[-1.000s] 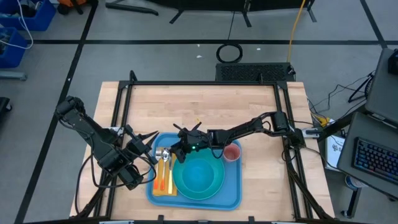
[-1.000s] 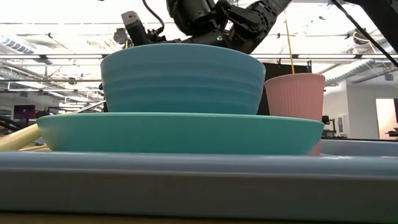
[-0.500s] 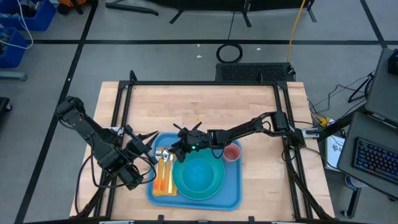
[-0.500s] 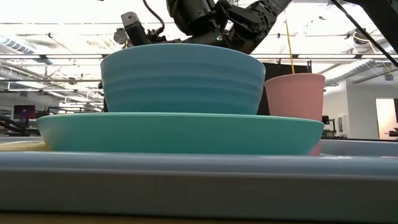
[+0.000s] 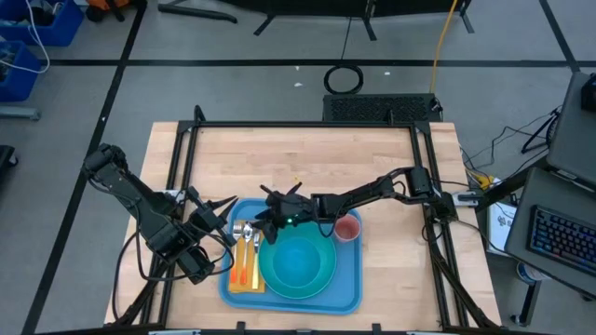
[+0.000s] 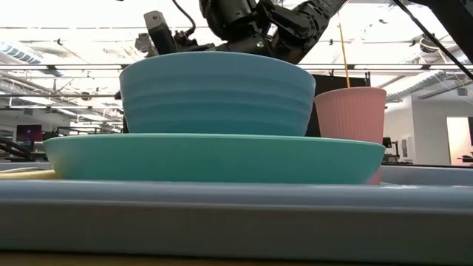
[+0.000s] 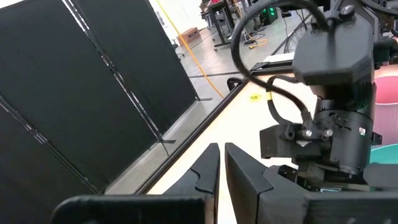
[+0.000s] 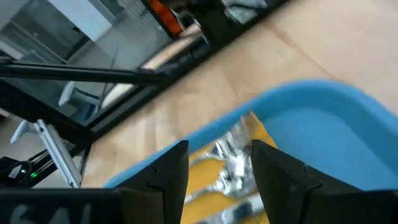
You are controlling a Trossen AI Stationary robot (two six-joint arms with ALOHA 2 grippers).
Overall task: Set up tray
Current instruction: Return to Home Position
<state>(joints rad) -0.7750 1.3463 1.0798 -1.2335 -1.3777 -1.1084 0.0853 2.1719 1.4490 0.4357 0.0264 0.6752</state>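
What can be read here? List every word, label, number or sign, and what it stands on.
Nothing is legible.
The yellow tag on the table: marks too blurred to read.
The keyboard beside the table: keys too small to read.
The tray, bowl and cup: no print shows.

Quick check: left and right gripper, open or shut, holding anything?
Left gripper: shut, nothing in it, by the tray's left edge.
Right gripper: open, empty, over the tray.
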